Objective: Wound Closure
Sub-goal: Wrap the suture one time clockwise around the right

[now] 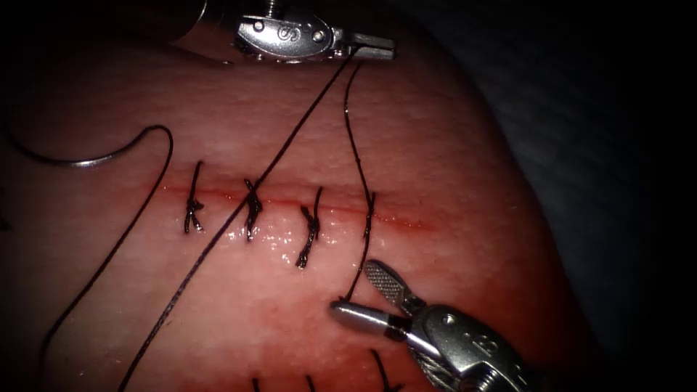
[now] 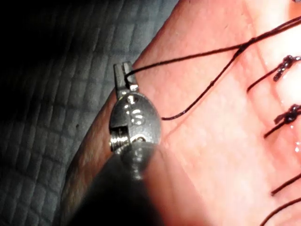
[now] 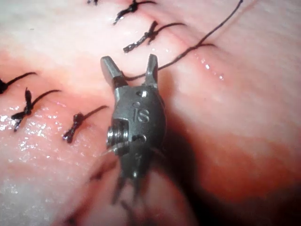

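Note:
The cut [image 1: 290, 205] runs across the tissue [image 1: 450, 145] with three knotted stitches [image 1: 250, 210] and a fourth loose pass of thread [image 1: 369, 214] at its right end. My left tool [image 1: 377, 49] sits above the cut, jaws shut on the thread [image 2: 188, 56], also seen from its wrist [image 2: 123, 75]. Below the cut's right end, my right tool [image 1: 356, 290] stands open and holds nothing; the thread's short tail [image 3: 178, 59] passes between its jaws [image 3: 129, 66]. The curved needle [image 1: 72, 161] lies free on the tissue at the far left, held by neither tool.
A long strand [image 1: 218, 239] runs diagonally from the left tool across the second stitch to the lower left. More stitch ends [image 1: 381, 363] show at the bottom edge. Dark cloth [image 1: 595, 109] borders the tissue on the right.

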`<state>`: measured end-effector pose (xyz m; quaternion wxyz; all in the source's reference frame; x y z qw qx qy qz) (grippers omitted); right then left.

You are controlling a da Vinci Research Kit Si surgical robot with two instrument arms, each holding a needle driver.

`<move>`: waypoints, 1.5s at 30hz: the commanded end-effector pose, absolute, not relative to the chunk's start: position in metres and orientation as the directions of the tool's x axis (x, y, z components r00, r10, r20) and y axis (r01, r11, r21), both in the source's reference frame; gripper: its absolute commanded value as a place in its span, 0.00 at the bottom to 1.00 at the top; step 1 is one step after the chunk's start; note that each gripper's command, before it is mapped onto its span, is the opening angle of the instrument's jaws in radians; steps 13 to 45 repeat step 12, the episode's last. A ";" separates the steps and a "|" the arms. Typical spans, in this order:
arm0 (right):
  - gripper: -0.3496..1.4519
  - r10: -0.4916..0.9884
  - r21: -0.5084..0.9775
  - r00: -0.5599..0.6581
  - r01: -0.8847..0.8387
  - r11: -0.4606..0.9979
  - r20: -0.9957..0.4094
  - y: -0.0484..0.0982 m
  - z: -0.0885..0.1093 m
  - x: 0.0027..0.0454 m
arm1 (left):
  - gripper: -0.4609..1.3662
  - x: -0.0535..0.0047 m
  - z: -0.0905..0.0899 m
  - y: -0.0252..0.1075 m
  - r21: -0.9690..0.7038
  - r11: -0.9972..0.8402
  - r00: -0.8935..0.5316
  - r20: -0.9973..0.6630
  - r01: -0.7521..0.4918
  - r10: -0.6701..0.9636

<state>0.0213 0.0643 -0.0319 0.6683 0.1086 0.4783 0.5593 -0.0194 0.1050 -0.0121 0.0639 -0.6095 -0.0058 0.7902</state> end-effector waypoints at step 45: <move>0.72 0.851 0.682 -0.083 -0.641 0.353 -0.518 0.065 -0.031 0.0210 | 0.06 -0.0190 -0.012 0.104 -0.081 -0.992 -0.260 -0.960 -0.097 0.104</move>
